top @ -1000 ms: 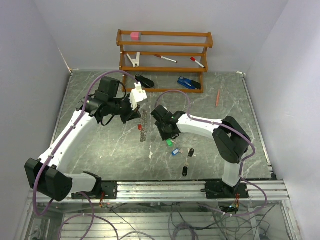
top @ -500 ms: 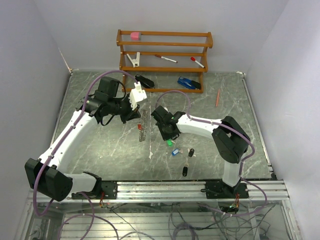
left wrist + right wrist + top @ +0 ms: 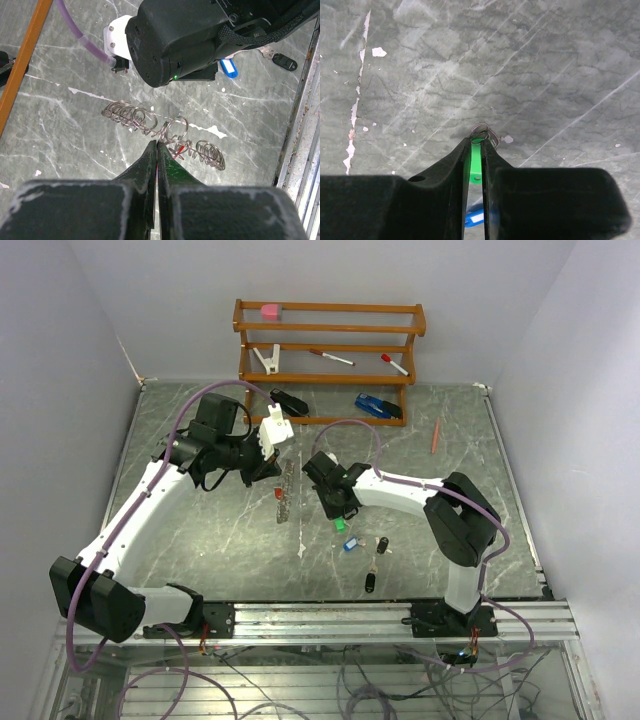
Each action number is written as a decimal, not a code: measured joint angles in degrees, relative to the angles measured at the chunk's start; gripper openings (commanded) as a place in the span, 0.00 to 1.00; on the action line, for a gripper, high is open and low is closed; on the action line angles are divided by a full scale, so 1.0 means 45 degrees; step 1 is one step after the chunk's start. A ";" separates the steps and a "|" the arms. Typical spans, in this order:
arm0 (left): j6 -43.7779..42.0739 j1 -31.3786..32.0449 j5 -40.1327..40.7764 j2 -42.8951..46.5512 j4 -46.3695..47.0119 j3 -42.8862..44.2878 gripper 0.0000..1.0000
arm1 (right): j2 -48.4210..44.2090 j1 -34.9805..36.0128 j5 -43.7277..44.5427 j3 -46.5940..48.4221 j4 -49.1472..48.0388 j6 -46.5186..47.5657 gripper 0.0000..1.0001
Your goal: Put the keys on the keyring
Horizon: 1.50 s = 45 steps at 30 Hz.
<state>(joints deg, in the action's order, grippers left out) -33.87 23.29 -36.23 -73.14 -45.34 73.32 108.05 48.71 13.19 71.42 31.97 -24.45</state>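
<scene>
**Right pincer** (image 3: 476, 146): over the preceding second its jaws drew in. They stood nearly together, pinching the head of the green key (image 3: 475, 167). The key's small wire loop (image 3: 483, 133) projected just beyond the tips. In the overhead view the key lay in the same spot as a second before, right of the centre of the tabletop (image 3: 200, 540). It was therefore judged gripped but not yet lifted. Assessment: pick-up of the first key was under way, and no key was on the keyring.

**Left pincer** (image 3: 157, 147): pressed fully together, unchanged over the same interval. Its tips nipped the near rim of the keyring (image 3: 141, 119) beside the red tag (image 3: 178, 150). From overhead the ring showed as a thin strip, which suggested it was held on edge. It stood near the middle of the tabletop, just left of the right pincer.

**Surroundings:** the blue key (image 3: 350, 544) lay just nearward of the green one. The two black keys (image 3: 382, 545) lay further toward the near edge. All were apart from the ring.

**Next move, as judged:** the loop had to be brought to the ring's rim, with little margin for misalignment.
</scene>
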 measured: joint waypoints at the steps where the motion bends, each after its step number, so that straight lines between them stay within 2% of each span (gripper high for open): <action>1: 0.0000 0.0000 0.0000 0.0000 0.0000 0.0000 0.07 | 0.0000 -0.0005 0.0049 -0.0005 0.0000 0.0000 0.14; 22: 0.0000 -0.0005 -0.0039 -0.0005 0.0000 0.0000 0.07 | -0.0262 -0.0355 0.0699 -0.0160 0.0019 -0.0194 0.16; 25: 0.0000 -0.0005 -0.0039 0.0000 0.0005 0.0000 0.07 | -0.0262 -0.0369 0.0690 -0.0155 0.0053 -0.0340 0.21; 28: 0.0000 -0.0024 -0.0039 0.0000 0.0000 0.0000 0.07 | -0.0262 -0.0369 0.0636 -0.0102 0.0243 -0.0559 0.35; 30: 0.0000 -0.0039 -0.0039 0.0000 0.0005 0.0000 0.07 | -0.0262 -0.0369 0.0583 0.0024 0.0374 -0.0758 0.37; 36: 0.0000 -0.0039 -0.0039 0.0000 0.0005 0.0000 0.07 | -0.0262 -0.0369 0.0335 0.0301 0.0544 -0.1049 0.37; 45: 0.0000 -0.0049 -0.0039 0.0000 0.0005 0.0000 0.07 | 0.0238 -0.0369 0.0121 0.0583 0.0695 -0.1282 0.30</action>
<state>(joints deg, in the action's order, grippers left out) -33.87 23.07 -36.40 -73.14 -45.32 73.32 109.12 47.05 13.74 74.04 35.09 -30.22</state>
